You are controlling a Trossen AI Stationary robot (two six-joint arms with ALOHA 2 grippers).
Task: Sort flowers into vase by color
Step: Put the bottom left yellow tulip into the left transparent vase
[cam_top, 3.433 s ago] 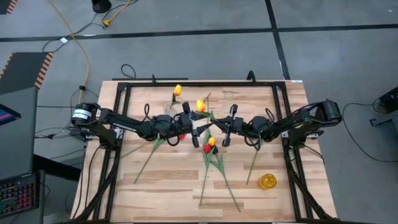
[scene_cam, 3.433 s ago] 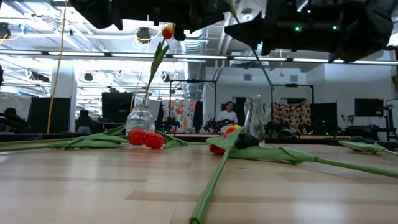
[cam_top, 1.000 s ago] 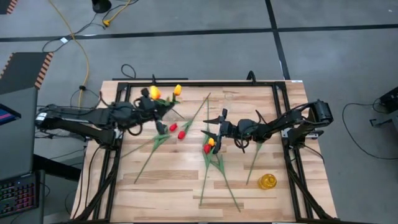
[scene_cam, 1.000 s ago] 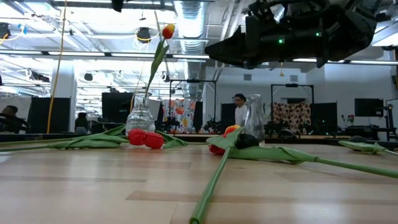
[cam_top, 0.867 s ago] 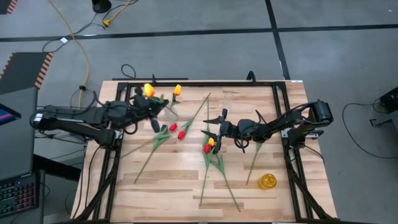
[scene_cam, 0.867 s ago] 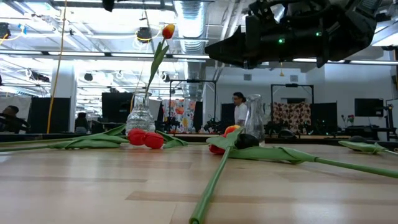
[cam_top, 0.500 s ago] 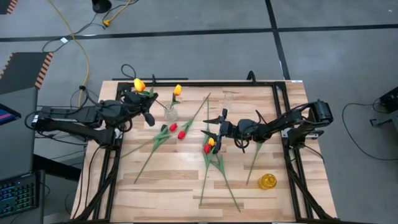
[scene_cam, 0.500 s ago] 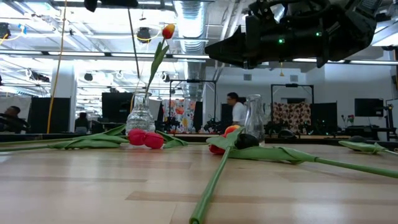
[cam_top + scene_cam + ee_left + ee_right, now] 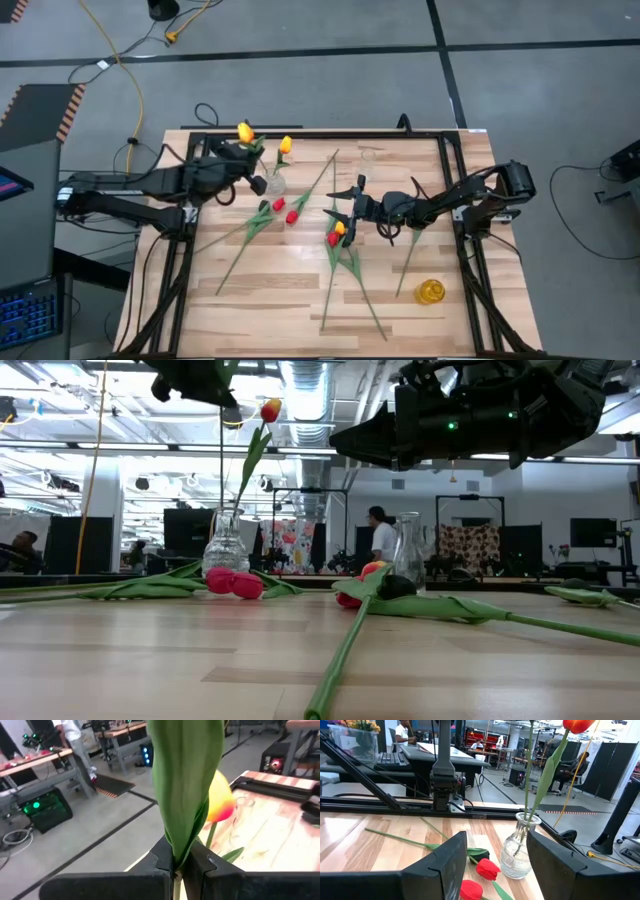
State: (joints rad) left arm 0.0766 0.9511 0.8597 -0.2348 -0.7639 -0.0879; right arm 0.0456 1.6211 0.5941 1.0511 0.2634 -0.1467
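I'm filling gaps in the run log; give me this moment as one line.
left gripper: shut on yellow tulip, above round vase | right gripper: open, over table centre | round vase: one yellow tulip in | other tulips: on table

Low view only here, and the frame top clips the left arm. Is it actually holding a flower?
Observer: Yes. The left wrist view shows the left gripper with its jaws shut on the held tulip, at its green leaf and stem.
Operator: Which colour?
Observer: From above its head is yellow, close to the vase, which already holds a yellow-orange tulip.
Operator: Right arm?
Observer: The right gripper is over mid-table with its jaws open and nothing between them, next to a red and yellow pair lying flat.
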